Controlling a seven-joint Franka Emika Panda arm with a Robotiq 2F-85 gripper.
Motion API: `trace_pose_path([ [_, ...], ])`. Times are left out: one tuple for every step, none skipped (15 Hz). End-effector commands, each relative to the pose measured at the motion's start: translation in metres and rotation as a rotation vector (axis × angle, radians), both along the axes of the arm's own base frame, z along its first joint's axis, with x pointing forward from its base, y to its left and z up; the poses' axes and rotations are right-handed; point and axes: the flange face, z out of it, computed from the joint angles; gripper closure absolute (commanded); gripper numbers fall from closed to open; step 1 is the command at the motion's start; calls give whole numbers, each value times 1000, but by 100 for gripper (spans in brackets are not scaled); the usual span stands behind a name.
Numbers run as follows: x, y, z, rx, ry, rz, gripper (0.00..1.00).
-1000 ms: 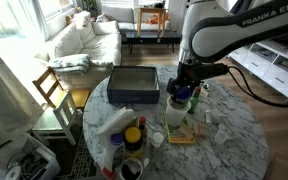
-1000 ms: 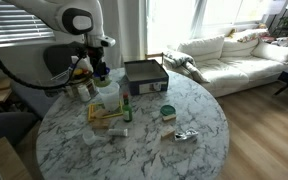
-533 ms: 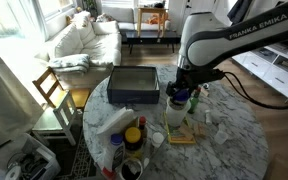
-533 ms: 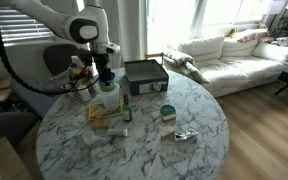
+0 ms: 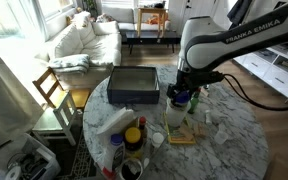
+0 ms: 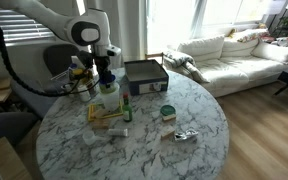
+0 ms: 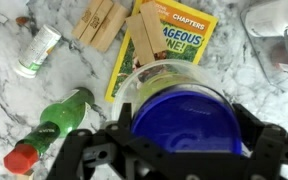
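Gripper holding a blue-lidded tub (image 7: 184, 115) above the marble table (image 5: 234, 140)

The tub is held above the table just beside a dark box (image 5: 134, 85). It is upright, with its long axis vertical and its lid facing the wrist camera. Its walls are mostly hidden beneath the lid, and the gripper body cuts off its near rim. The fingers (image 7: 84, 160) stand spread on either side of the lid, closed on the tub. The tub partly hides a yellow booklet (image 7: 179, 35), and a green bottle (image 7: 54, 120) is near

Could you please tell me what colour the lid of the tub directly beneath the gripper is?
The lid is deep blue; the wrist view shows it best.
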Motion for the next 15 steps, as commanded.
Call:
trace_pose_path([
  [-1,-3,-5,2,1,-22,29],
  [-1,-3,-5,-1,0,-25,29],
  [-1,-3,-4,-4,-5,-30,2],
  [-1,-3,-2,1,-5,-29,0],
  [-2,-3,2,-3,-10,-27,1],
  [-2,-2,5,-2,-8,-24,0],
  [-2,-1,8,5,-11,-21,0],
  [-2,-1,11,2,-11,-20,0],
  [-1,0,12,6,-11,-21,0],
  [-2,-1,12,5,-10,-22,0],
  [-2,-1,12,1,-8,-23,0],
  [-3,-1,12,5,-9,-24,0],
  [-3,-1,12,5,-10,-25,0],
  [-3,-2,13,2,-11,-26,0],
  [-3,-2,16,2,-16,-26,0],
])
